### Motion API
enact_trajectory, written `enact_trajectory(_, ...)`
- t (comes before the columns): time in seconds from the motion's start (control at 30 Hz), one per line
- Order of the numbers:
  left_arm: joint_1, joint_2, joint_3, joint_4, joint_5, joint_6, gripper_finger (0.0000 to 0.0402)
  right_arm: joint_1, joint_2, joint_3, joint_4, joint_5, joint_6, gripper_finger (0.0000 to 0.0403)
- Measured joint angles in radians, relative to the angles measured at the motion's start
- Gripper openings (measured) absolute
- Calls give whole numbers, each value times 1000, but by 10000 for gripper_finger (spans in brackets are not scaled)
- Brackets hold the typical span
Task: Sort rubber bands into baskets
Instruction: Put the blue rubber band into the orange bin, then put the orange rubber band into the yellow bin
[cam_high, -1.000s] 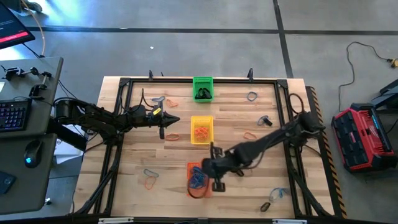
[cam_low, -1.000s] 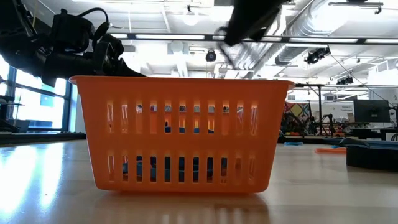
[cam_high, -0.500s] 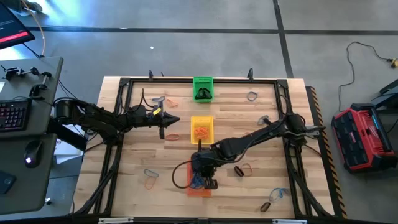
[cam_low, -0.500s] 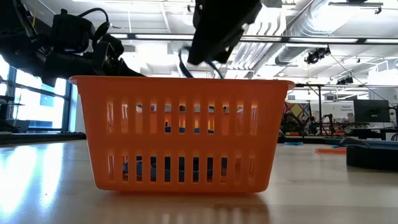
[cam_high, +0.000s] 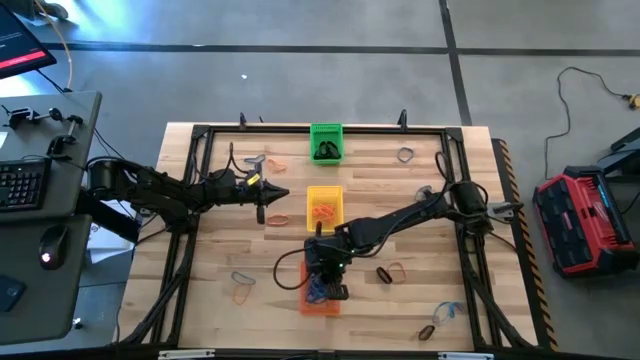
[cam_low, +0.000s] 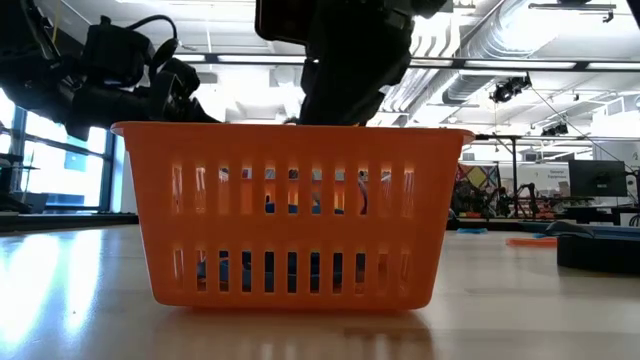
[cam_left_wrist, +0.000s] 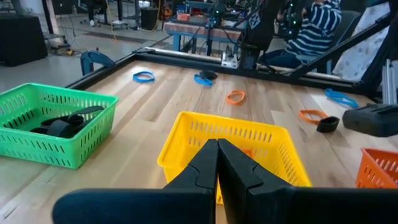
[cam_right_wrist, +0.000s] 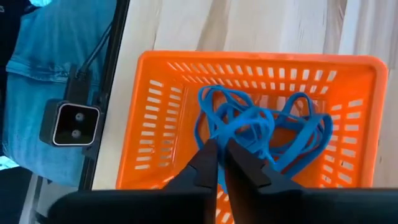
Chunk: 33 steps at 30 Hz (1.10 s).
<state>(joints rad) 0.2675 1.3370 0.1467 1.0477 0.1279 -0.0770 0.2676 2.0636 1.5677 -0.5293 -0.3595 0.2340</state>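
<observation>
The orange basket (cam_high: 322, 309) (cam_low: 290, 210) (cam_right_wrist: 249, 59) stands near the table's front middle with several blue rubber bands (cam_right_wrist: 292, 134) in it. My right gripper (cam_high: 323, 284) (cam_right_wrist: 217, 149) hangs over it, pointing steeply down, its fingers nearly together on a blue band. The yellow basket (cam_high: 324, 208) (cam_left_wrist: 230, 134) holds orange bands. The green basket (cam_high: 326, 142) (cam_left_wrist: 56, 124) holds black ones. My left gripper (cam_high: 285, 193) (cam_left_wrist: 217, 146) is shut on nothing, hovering just left of the yellow basket. My right gripper has a strand of a blue rubber band (cam_right_wrist: 214, 132) at the very ends of its two fingers, which stand only a thin slit apart. The fingers come from above, slanting down into the basket's mouth. The band's loop droops slack onto the blue bands below.
Loose bands lie about the table: front left (cam_high: 240, 290), left of the yellow basket (cam_high: 275, 218), right of the orange basket (cam_high: 392, 270), front right (cam_high: 445, 315) and far right (cam_high: 405, 155). A black frame (cam_high: 195, 200) borders the table. A person in jeans (cam_right_wrist: 37, 50) stands at the near edge.
My right gripper has shifted a little toward the table's left over the orange basket and come down, tipping to point more steeply down. The strand that hung below it now reaches into the basket.
</observation>
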Motion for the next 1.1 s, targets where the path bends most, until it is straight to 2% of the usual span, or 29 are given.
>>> enact_trajectory(0.1, 0, 0, 0, 1, 0, -20, 0, 0, 0, 0, -2, 0, -5, 44)
enact_trajectory(0.33, 0, 0, 0, 0, 0, -18, 0, 1, -5, 0, -12, -6, -18, 139)
enact_trajectory(0.43, 0, 0, 0, -4, 0, -18, 0, 1, -21, 11, -54, 10, -34, 155)
enact_trajectory(0.53, 0, 0, 0, -12, 1, -24, 0, 1, -48, 34, -147, 77, -77, 133)
enact_trajectory(0.6, -1, 0, 1, -29, 19, -25, 0, 1, -73, 35, -207, 138, -107, 92)
enact_trajectory(0.7, -13, 0, 1, -76, 31, -18, 0, 1, -86, 33, -247, 166, -166, 19)
enact_trajectory(0.9, -37, 0, 1, -136, 20, -8, 0, -26, -108, -30, -261, 284, -216, 6)
enact_trajectory(1.1, -47, -1, 2, -178, 21, 23, 0, -40, -227, -228, -37, 315, -204, 1)
